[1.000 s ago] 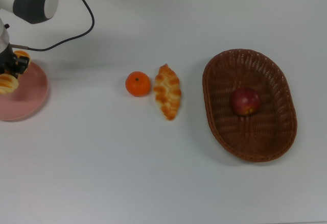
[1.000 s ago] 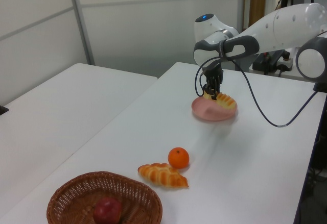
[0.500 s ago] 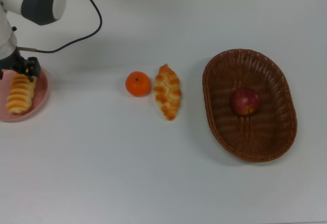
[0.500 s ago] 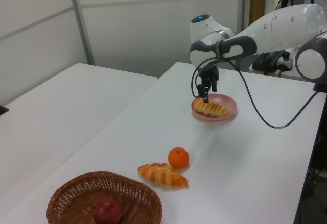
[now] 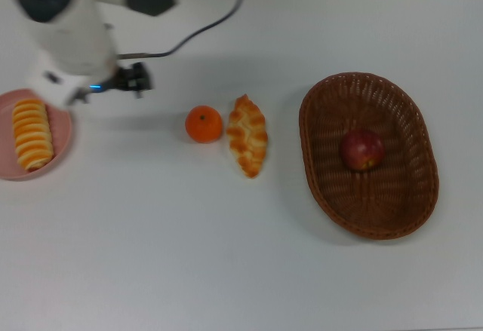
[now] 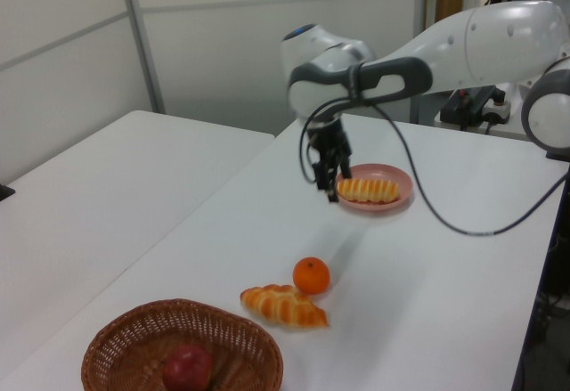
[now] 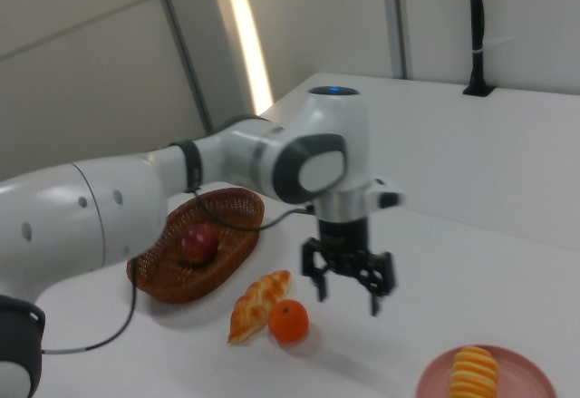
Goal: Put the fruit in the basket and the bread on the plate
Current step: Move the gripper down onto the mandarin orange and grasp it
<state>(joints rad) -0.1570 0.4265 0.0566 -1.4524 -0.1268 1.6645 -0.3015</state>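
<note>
The ribbed bread (image 5: 32,133) lies on the pink plate (image 5: 63,136) at the top view's left. The mandarin (image 5: 204,123) and the braided bread (image 5: 247,135) rest side by side mid-table. The apple (image 5: 361,150) sits inside the wicker basket (image 5: 411,214) on the top view's right. My gripper (image 7: 347,300) hangs open and empty above the table, between the plate (image 7: 526,373) and the mandarin (image 7: 289,320). In the left view the gripper (image 6: 328,188) is just left of the plate (image 6: 394,201). In the top view the fingers show just right of the white wrist.
A black cable (image 5: 204,26) trails from the arm across the table's far side in the top view. A second white table (image 6: 98,177) stands on the left view's left, with wall panels behind it.
The gripper let go of the ribbed bread, which now lies on the plate. It opened, rose, and swung toward the top view's right, nearer the mandarin.
</note>
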